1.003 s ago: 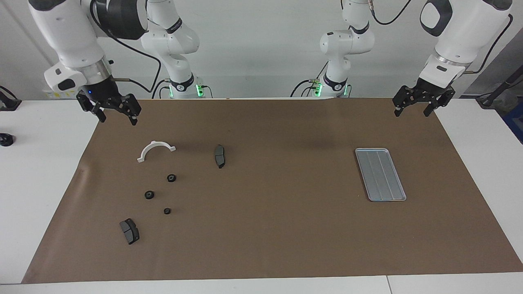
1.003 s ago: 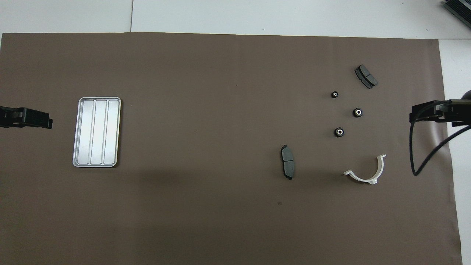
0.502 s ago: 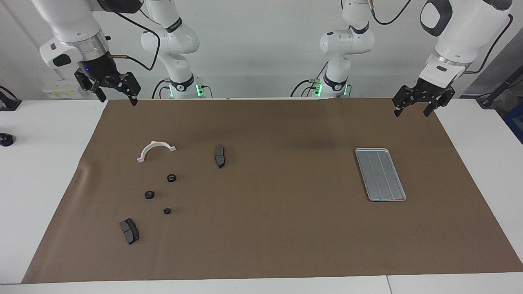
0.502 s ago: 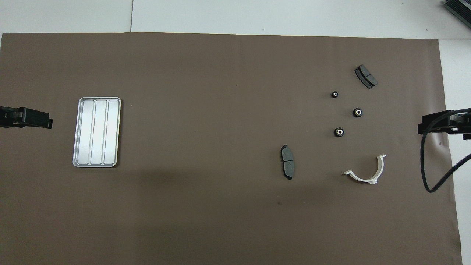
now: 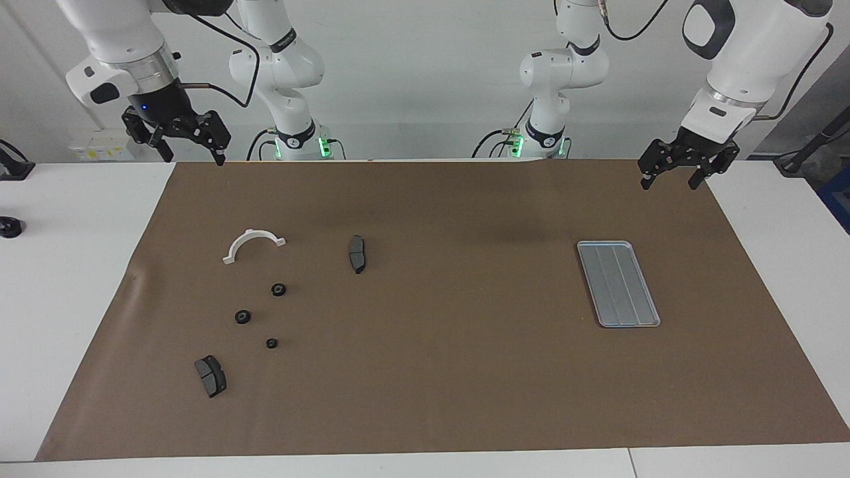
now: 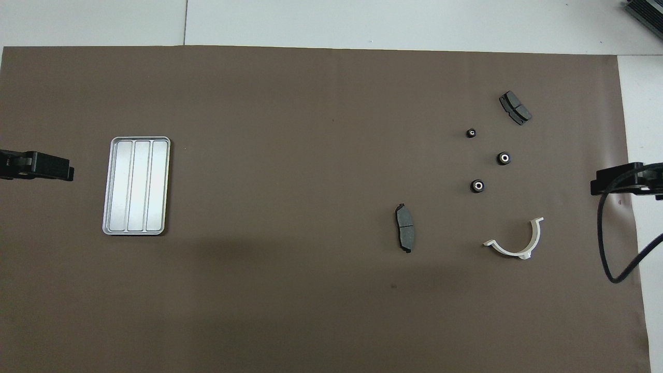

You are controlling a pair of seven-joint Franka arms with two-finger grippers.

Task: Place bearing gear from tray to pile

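Note:
The grey ridged tray (image 5: 619, 284) lies empty toward the left arm's end of the brown mat; it also shows in the overhead view (image 6: 136, 185). Three small black bearing gears (image 5: 279, 289) (image 5: 243, 317) (image 5: 271, 343) lie loosely grouped on the mat toward the right arm's end, also seen from overhead (image 6: 477, 185) (image 6: 503, 158) (image 6: 471, 133). My right gripper (image 5: 192, 159) hangs open and empty, raised over the mat's short edge at its own end (image 6: 601, 185). My left gripper (image 5: 667, 186) waits open and empty, raised over the mat's short edge at its end (image 6: 52, 167).
A white half-ring (image 5: 254, 244) lies nearer to the robots than the gears. One dark brake pad (image 5: 357, 253) lies beside it toward the mat's middle. Another pad (image 5: 210, 376) lies farther from the robots than the gears.
My right gripper has risen and shifted a little sideways. The left arm and all parts have not moved.

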